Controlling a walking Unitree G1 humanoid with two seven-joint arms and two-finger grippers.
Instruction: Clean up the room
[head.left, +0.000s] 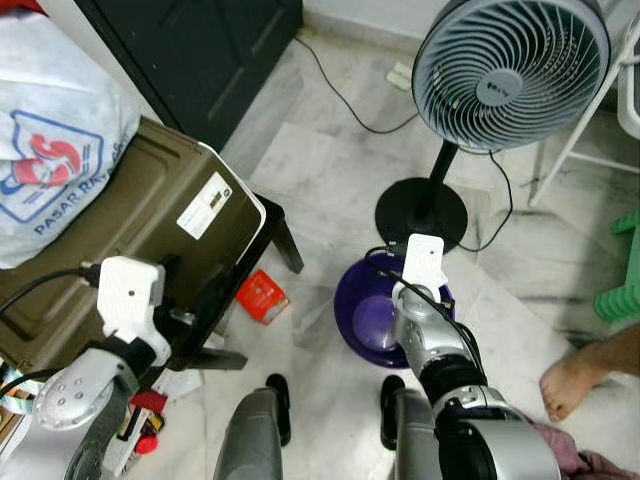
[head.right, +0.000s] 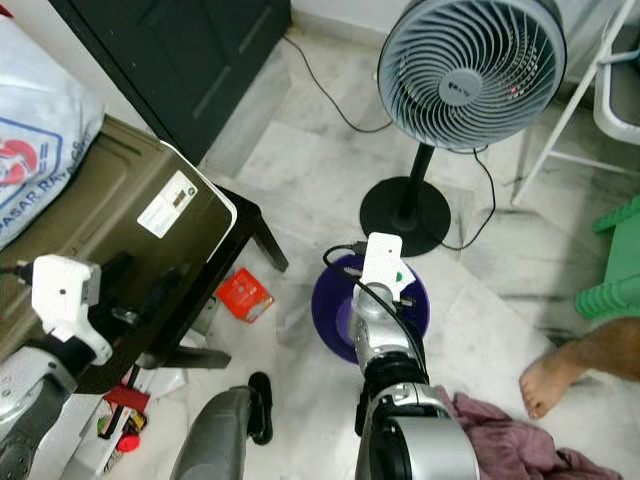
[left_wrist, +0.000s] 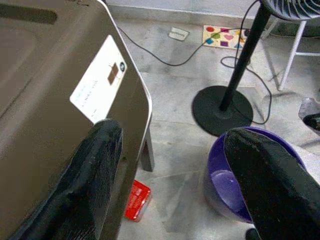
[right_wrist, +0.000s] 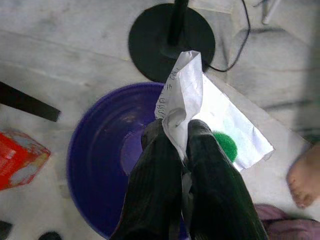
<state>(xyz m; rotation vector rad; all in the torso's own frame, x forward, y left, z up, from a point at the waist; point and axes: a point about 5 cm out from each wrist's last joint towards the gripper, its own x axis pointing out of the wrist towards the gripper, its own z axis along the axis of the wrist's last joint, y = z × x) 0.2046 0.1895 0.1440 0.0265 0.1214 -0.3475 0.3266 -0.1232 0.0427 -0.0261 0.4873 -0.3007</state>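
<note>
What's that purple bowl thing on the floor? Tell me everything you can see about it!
The purple tub is a round, shiny, plastic-looking basin standing upright on the pale marble floor, just in front of the fan's black round base. It looks open-topped and nothing can be seen inside. The right gripper hangs above it, jaws shut on a crumpled white paper with a green spot. A small red box lies on the floor nearby, not touching it.
</note>
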